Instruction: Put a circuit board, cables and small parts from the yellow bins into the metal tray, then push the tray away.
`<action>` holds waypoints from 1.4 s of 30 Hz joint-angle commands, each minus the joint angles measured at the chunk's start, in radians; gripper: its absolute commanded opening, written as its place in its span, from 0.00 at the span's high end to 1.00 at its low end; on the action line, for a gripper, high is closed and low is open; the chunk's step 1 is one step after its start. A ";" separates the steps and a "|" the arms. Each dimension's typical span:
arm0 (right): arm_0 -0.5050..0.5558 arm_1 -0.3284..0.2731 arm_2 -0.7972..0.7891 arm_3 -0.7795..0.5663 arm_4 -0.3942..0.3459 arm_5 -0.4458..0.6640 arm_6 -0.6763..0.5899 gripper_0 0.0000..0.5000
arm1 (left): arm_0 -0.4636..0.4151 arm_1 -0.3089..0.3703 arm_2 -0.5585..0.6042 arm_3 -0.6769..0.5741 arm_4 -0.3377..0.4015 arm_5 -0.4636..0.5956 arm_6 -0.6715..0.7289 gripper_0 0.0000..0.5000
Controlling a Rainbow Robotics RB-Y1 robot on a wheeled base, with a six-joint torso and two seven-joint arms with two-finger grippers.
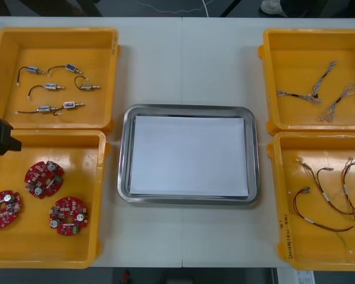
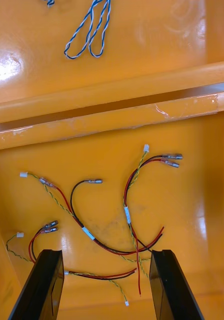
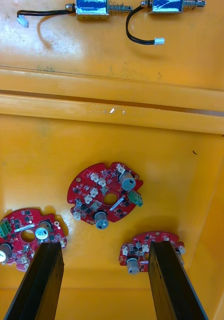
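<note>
The left end effector [image 3: 105, 248] hangs over the near yellow bin on the left [image 1: 23, 251], its two black fingers [image 3: 39, 280] standing well apart with nothing between them. Below it lie three round red circuit boards [image 3: 106, 197]: one sits beyond the fingertips, and one lies beside each finger, partly hidden by it. Across the bin's rim, in the far left bin [image 1: 103, 56], are small metal parts [image 1: 52, 87] with black cables. The right end effector [image 2: 106, 255] hovers over the near right bin [image 1: 284, 195], also spread wide and holding nothing, above a loose tangle of red and yellow cables [image 2: 127, 210]; some strands run between its fingers. Twisted blue and white cables [image 2: 89, 30] rest in the bin beyond. The metal tray [image 1: 123, 154], white inside, sits in the middle of the desk [image 1: 183, 59] between the two pairs of bins.
</note>
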State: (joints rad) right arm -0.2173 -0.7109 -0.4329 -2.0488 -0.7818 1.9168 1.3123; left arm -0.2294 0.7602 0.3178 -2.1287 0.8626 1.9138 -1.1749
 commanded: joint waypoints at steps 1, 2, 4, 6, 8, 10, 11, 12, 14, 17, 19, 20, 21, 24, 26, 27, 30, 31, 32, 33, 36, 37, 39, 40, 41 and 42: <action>0.010 -0.041 0.011 -0.008 -0.008 0.003 0.001 0.00 | 0.018 0.042 0.027 -0.028 0.007 0.006 0.055 0.00; 0.010 -0.041 0.011 -0.008 -0.008 0.003 0.001 0.00 | 0.018 0.042 0.027 -0.028 0.007 0.006 0.055 0.00; 0.010 -0.041 0.011 -0.008 -0.008 0.003 0.001 0.00 | 0.018 0.042 0.027 -0.028 0.007 0.006 0.055 0.00; 0.010 -0.041 0.011 -0.008 -0.008 0.003 0.001 0.00 | 0.018 0.042 0.027 -0.028 0.007 0.006 0.055 0.00; 0.010 -0.041 0.011 -0.008 -0.008 0.003 0.001 0.00 | 0.018 0.042 0.027 -0.028 0.007 0.006 0.055 0.00; 0.010 -0.041 0.011 -0.008 -0.008 0.003 0.001 0.00 | 0.018 0.042 0.027 -0.028 0.007 0.006 0.055 0.00; 0.010 -0.041 0.011 -0.008 -0.008 0.003 0.001 0.00 | 0.018 0.042 0.027 -0.028 0.007 0.006 0.055 0.00; 0.010 -0.041 0.011 -0.008 -0.008 0.003 0.001 0.00 | 0.018 0.042 0.027 -0.028 0.007 0.006 0.055 0.00; 0.010 -0.041 0.011 -0.008 -0.008 0.003 0.001 0.00 | 0.018 0.042 0.027 -0.028 0.007 0.006 0.055 0.00; 0.010 -0.041 0.011 -0.008 -0.008 0.003 0.001 0.00 | 0.018 0.042 0.027 -0.028 0.007 0.006 0.055 0.00; 0.010 -0.041 0.011 -0.008 -0.008 0.003 0.001 0.00 | 0.018 0.042 0.027 -0.028 0.007 0.006 0.055 0.00; 0.010 -0.041 0.011 -0.008 -0.008 0.003 0.001 0.00 | 0.018 0.042 0.027 -0.028 0.007 0.006 0.055 0.00; 0.010 -0.041 0.011 -0.008 -0.008 0.003 0.001 0.00 | 0.018 0.042 0.027 -0.028 0.007 0.006 0.055 0.00; 0.010 -0.041 0.011 -0.008 -0.008 0.003 0.001 0.00 | 0.018 0.042 0.027 -0.028 0.007 0.006 0.055 0.00; 0.010 -0.041 0.011 -0.008 -0.008 0.003 0.001 0.00 | 0.018 0.042 0.027 -0.028 0.007 0.006 0.055 0.00; 0.010 -0.041 0.011 -0.008 -0.008 0.003 0.001 0.00 | 0.018 0.042 0.027 -0.028 0.007 0.006 0.055 0.00; 0.010 -0.041 0.011 -0.008 -0.008 0.003 0.001 0.00 | 0.018 0.042 0.027 -0.028 0.007 0.006 0.055 0.00; 0.010 -0.041 0.011 -0.008 -0.008 0.003 0.001 0.00 | 0.018 0.042 0.027 -0.028 0.007 0.006 0.055 0.00; 0.010 -0.041 0.011 -0.008 -0.008 0.003 0.001 0.00 | 0.018 0.042 0.027 -0.028 0.007 0.006 0.055 0.00; 0.010 -0.041 0.011 -0.008 -0.008 0.003 0.001 0.00 | 0.018 0.042 0.027 -0.028 0.007 0.006 0.055 0.00; 0.010 -0.041 0.011 -0.008 -0.008 0.003 0.001 0.00 | 0.018 0.042 0.027 -0.028 0.007 0.006 0.055 0.00; 0.010 -0.041 0.011 -0.008 -0.008 0.003 0.001 0.00 | 0.018 0.042 0.027 -0.028 0.007 0.006 0.055 0.00; 0.010 -0.041 0.011 -0.008 -0.008 0.003 0.001 0.00 | 0.018 0.042 0.027 -0.028 0.007 0.006 0.055 0.00; 0.010 -0.041 0.011 -0.008 -0.008 0.003 0.001 0.00 | 0.018 0.042 0.027 -0.028 0.007 0.006 0.055 0.00; 0.010 -0.041 0.011 -0.008 -0.008 0.003 0.001 0.00 | 0.018 0.042 0.027 -0.028 0.007 0.006 0.055 0.00; 0.010 -0.041 0.011 -0.008 -0.008 0.003 0.001 0.00 | 0.018 0.042 0.027 -0.028 0.007 0.006 0.055 0.00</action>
State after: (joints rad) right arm -0.2173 -0.7109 -0.4329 -2.0488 -0.7818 1.9168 1.3123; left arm -0.2294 0.7602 0.3178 -2.1287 0.8626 1.9138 -1.1749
